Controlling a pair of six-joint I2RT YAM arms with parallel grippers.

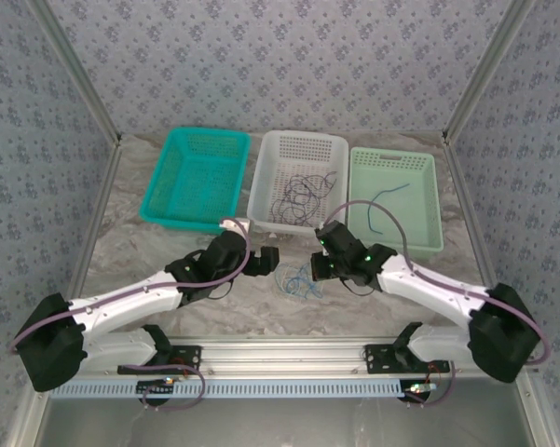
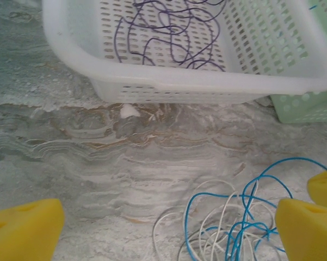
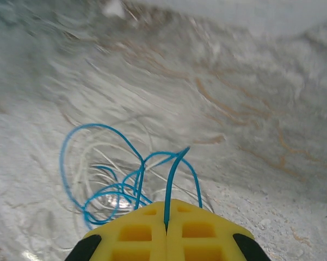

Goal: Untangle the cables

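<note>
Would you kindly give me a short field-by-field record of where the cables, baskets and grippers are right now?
table tangle: blue and whitish cables, lying between the grippers
left gripper: open, beside the table tangle
right gripper: shut on a blue cable from the table tangle
white basket: middle, holds dark cables
green basket: right, holds one blue strand
teal basket: left

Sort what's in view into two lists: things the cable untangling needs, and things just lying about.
Job: blue-and-white tangle on the table; blue strand clamped in the shut right pincer; open left pincer; dark cables in the white basket; single blue cable in the pale green basket.
Lying about: teal basket; small white scrap by the white basket.
</note>
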